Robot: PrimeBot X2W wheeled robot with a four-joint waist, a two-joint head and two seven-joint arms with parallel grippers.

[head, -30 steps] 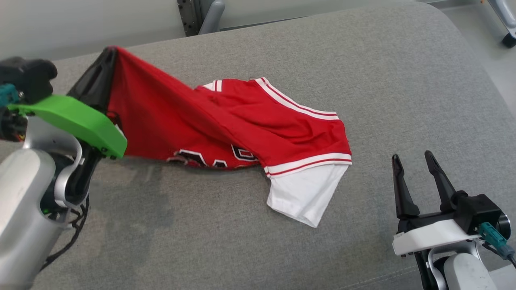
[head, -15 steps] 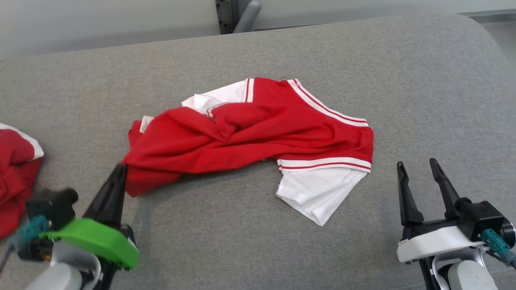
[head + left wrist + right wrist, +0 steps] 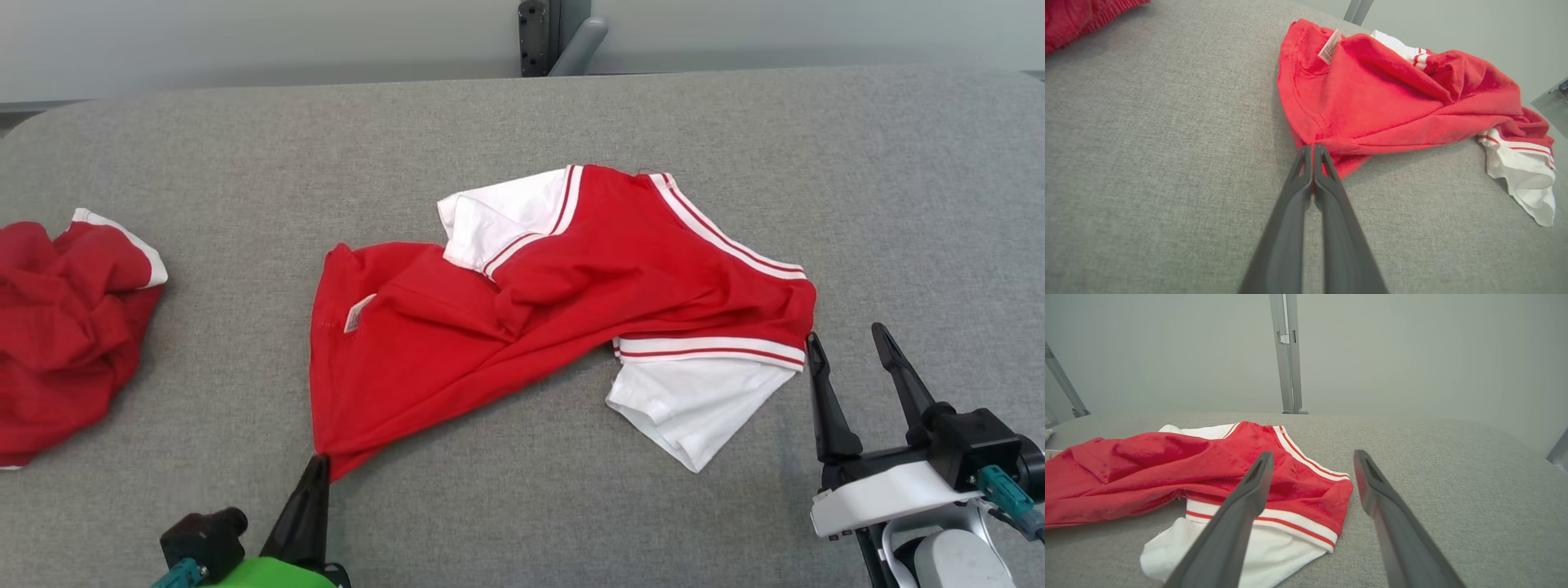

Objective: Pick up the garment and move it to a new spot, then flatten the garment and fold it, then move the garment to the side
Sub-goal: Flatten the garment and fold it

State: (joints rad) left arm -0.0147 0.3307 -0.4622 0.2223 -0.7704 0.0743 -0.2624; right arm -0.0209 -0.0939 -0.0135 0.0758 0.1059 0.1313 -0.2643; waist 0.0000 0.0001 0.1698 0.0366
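Left gripper (image 3: 1313, 147) pinches one corner of crumpled red jersey (image 3: 588, 269) on grey weave (image 3: 522, 506); right gripper (image 3: 844, 333) spread

Wide open across the far and right grey cushion (image 3: 898, 180). Blocked mid-surface by the sprawled garment (image 3: 571, 286), at left by a crumpled red cloth (image 3: 65, 343). Bare lane between those two. Beyond far edge, a post (image 3: 539, 37).

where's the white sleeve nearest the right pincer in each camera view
Head view: white sleeve, lower right of centre, beside the right pincer.
Left wrist view: white sleeve at the far right edge.
Right wrist view: white sleeve low, just left of centre.
Shared landmark: the red-and-white striped band bordering the sleeve's top.
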